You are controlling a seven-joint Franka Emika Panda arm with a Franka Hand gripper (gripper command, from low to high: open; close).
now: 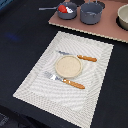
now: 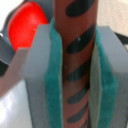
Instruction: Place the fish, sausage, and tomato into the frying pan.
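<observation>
In the wrist view my gripper (image 2: 76,95) is shut on the sausage (image 2: 75,30), a reddish-brown rod with dark stripes held upright between the green pads (image 2: 54,75). The red tomato (image 2: 27,25) lies just behind it. In the exterior view the dark grey frying pan (image 1: 66,15) stands at the far left of the brown board, its handle pointing to the exterior view's left. It holds the tomato (image 1: 62,8) and a white piece that looks like the fish (image 1: 69,8). The arm and the sausage do not show in the exterior view.
A deeper grey pot (image 1: 91,14) stands beside the pan, and a beige bowl (image 1: 123,17) sits at the board's right end. On the striped placemat (image 1: 35,80) lie a round beige plate (image 1: 67,66) and two pieces of orange-handled cutlery (image 1: 74,83).
</observation>
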